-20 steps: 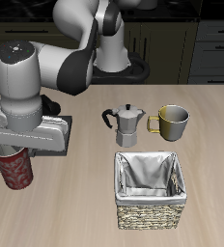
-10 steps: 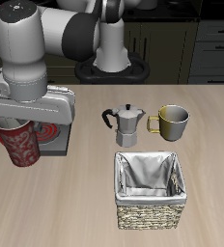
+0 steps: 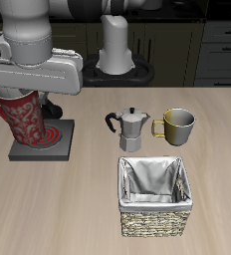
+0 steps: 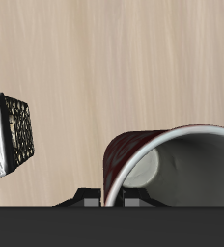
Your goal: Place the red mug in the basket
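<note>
The red mug [image 3: 23,121] is dark red with a mottled pattern, and it hangs tilted in the air above the table, held at its rim by my gripper [image 3: 10,95]. The fingers are shut on the rim. In the wrist view the mug [image 4: 133,154] shows its pale grey inside close under the gripper. The basket [image 3: 154,196] is square woven wicker with a white-grey cloth lining. It stands near the table's front edge, well apart from the mug. The wrist view shows one corner of the basket [image 4: 19,130].
A metal moka pot [image 3: 130,127] and an olive-yellow mug [image 3: 177,125] stand behind the basket. A grey stove plate with a red coil [image 3: 50,137] lies under the lifted mug.
My gripper has risen with the red mug, lifting it from table height to well above the stove plate. The mug tilts about as much as before.
</note>
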Motion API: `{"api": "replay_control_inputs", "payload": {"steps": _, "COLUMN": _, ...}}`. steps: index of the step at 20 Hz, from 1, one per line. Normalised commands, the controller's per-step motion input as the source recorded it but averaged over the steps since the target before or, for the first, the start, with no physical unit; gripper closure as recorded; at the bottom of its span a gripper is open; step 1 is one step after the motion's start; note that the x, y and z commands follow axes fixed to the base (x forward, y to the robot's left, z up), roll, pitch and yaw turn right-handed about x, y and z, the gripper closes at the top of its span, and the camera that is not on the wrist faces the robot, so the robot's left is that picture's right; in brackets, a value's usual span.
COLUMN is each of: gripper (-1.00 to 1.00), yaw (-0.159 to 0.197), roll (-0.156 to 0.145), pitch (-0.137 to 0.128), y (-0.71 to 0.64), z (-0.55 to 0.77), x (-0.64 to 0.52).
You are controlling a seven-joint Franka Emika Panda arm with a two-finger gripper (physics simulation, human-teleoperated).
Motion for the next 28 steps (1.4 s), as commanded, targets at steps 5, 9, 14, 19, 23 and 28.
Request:
{"api": "replay_control_inputs", "payload": {"steps": 5, "gripper": 1.0, "yaw": 0.007, "roll": 0.001, "pitch": -0.045, "y": 0.18, "z": 0.34, "x": -0.11}}
{"api": "replay_control_inputs", "payload": {"steps": 9, "gripper": 1.0, "yaw": 0.009, "roll": -0.028, "pitch": -0.045, "y": 0.22, "z": 0.3, "x": -0.08}}
{"api": "replay_control_inputs", "payload": {"steps": 14, "gripper": 1.0, "yaw": 0.002, "roll": 0.01, "pitch": -0.024, "y": 0.31, "z": 0.14, "x": 0.02}}
{"api": "replay_control_inputs", "payload": {"steps": 19, "gripper": 1.0, "yaw": 0.032, "roll": 0.042, "pitch": -0.017, "y": 0.4, "z": 0.1, "x": 0.0}}
{"api": "replay_control_inputs", "payload": {"steps": 23, "gripper": 1.0, "yaw": 0.037, "roll": 0.035, "pitch": -0.027, "y": 0.4, "z": 0.11, "x": 0.03}}
{"api": "replay_control_inputs", "payload": {"steps": 28, "gripper": 1.0, "yaw": 0.026, "roll": 0.044, "pitch": -0.014, "y": 0.4, "z": 0.07, "x": 0.04}}
